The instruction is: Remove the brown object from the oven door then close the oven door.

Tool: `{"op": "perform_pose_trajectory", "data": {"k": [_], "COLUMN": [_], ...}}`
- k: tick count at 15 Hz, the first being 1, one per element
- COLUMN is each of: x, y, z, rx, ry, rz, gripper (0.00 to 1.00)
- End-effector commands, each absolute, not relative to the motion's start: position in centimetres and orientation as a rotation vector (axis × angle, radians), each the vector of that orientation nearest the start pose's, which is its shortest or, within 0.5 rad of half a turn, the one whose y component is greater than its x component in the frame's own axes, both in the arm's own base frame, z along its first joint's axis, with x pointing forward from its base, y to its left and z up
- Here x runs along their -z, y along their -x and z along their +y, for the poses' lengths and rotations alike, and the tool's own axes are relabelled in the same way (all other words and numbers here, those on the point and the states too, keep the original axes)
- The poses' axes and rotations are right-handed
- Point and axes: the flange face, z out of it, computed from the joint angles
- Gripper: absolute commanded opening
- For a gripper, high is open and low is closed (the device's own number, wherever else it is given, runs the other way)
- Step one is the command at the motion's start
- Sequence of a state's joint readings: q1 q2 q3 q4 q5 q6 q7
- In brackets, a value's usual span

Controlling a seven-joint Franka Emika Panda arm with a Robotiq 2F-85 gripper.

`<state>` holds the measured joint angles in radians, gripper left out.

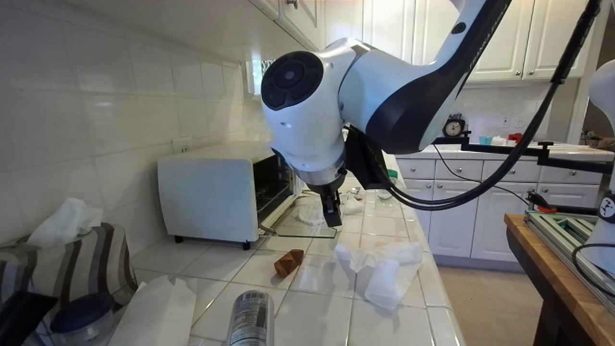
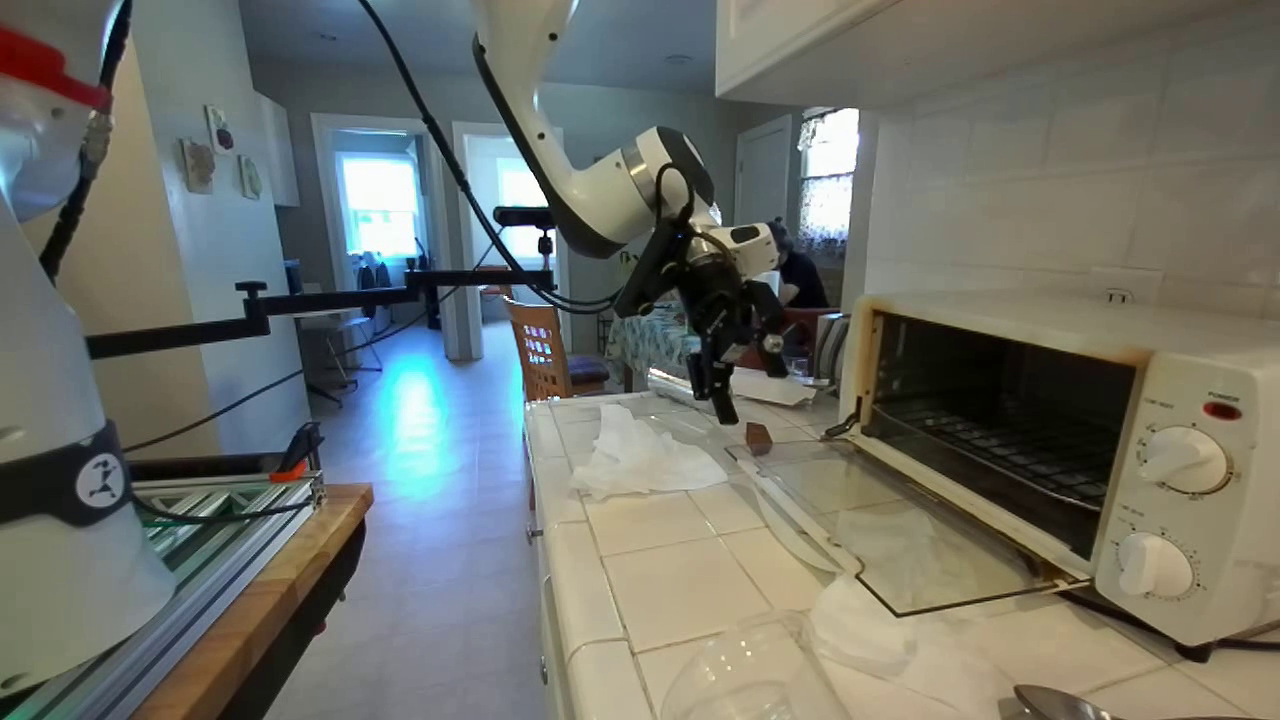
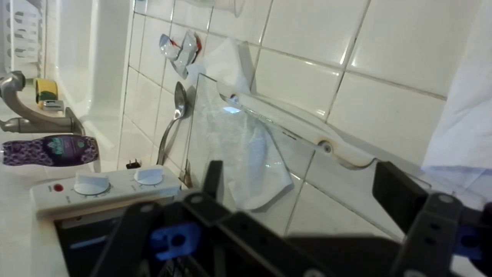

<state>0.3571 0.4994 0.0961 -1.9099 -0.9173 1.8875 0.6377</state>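
Note:
The white toaster oven (image 1: 211, 192) stands against the tiled wall, and it also shows in an exterior view (image 2: 1200, 440). Its oven door (image 2: 900, 545) is lowered flat above the counter, a glass pane with a white handle strip; it also shows in the wrist view (image 3: 307, 134). The brown object (image 1: 289, 263), a small faceted wooden lump, lies on the counter tiles beside the door, not on it; it also shows in an exterior view (image 2: 758, 438) and is out of the wrist view. My gripper (image 3: 301, 171) is open and empty, above the door's outer edge; it shows in both exterior views (image 1: 333, 218) (image 2: 742, 388).
A metal can (image 1: 251, 319) lies on the counter near the brown object. Crumpled white paper (image 1: 384, 271) lies near the counter edge. A spoon (image 3: 173, 115) and foil wrappers (image 3: 180, 50) lie beyond the door. A clear plastic container (image 2: 755, 670) stands on the counter.

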Motion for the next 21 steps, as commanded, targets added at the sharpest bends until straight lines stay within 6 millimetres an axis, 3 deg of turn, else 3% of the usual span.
{"op": "perform_pose_trajectory", "data": {"k": [1, 8, 21], "x": [-22.1, -21.3, -19.1], "y": [-56.4, -57.8, -57.2], "z": [20.5, 22.1, 21.5], "rx": [-0.018, -0.064, -0.021], "ry": [-2.273, -2.33, -2.323], "rz": [0.428, 0.484, 0.49], "gripper": [1.0, 1.0, 1.0]}}
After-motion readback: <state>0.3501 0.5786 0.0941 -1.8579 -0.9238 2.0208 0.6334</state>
